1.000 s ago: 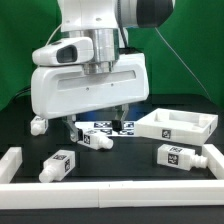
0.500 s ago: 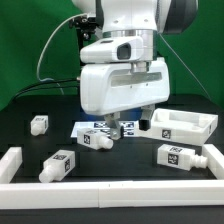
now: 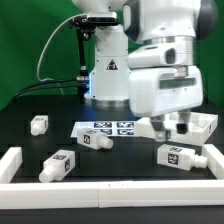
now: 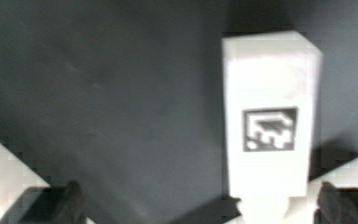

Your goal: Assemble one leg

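Note:
Four look-alike white legs with tags lie on the black table: one at the far left point(image 3: 38, 124), one by the marker board point(image 3: 97, 140), one at the front left point(image 3: 57, 166) and one at the front right point(image 3: 180, 157). My gripper point(image 3: 176, 128) hangs open and empty above the table at the exterior view's right, just behind the front right leg. In the wrist view a leg point(image 4: 270, 110) lies lengthwise on the dark table, between my open fingers and close to one fingertip point(image 4: 346, 200). The gripper point(image 4: 202, 208) holds nothing.
The marker board point(image 3: 108, 127) lies flat mid-table. The large white tray-like panel point(image 3: 208, 126) sits at the back right, partly behind my hand. A low white rail point(image 3: 110, 190) borders the table's front and left side point(image 3: 10, 160).
The arm has swung from the exterior view's left across the marker board to the right side. The gripper stays open and empty; no part has moved.

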Robot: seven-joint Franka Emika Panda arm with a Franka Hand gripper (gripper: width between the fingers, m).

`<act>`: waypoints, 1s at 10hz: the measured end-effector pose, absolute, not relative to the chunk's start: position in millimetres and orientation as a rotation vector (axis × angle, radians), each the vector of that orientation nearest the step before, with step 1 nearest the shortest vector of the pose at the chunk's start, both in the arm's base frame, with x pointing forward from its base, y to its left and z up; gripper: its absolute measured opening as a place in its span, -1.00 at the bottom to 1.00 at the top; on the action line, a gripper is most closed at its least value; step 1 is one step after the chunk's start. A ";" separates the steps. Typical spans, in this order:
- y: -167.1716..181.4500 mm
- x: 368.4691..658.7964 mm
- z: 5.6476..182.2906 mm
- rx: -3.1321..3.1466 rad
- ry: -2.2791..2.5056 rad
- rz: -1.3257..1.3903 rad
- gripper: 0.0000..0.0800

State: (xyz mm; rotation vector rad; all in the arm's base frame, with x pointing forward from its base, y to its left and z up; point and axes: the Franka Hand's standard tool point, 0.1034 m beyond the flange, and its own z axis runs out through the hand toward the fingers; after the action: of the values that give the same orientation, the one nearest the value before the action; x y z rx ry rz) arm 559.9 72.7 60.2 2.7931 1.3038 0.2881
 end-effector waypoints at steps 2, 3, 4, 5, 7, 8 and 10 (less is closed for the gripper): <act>76.2 559.4 58.6 2.788 1.293 0.303 0.62; 76.3 559.3 58.5 2.789 1.293 0.303 0.62; 79.3 557.3 55.2 2.797 1.285 0.303 0.62; 88.8 549.5 41.4 2.818 1.282 0.284 0.62; 93.4 541.7 22.0 2.840 1.284 0.242 0.62; 90.0 540.7 15.7 2.845 1.278 0.235 0.62; 89.8 542.0 15.5 2.842 1.275 0.247 0.30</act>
State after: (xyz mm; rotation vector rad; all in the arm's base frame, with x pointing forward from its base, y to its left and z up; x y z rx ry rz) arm 542.0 89.8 15.5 2.8424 1.2750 0.2468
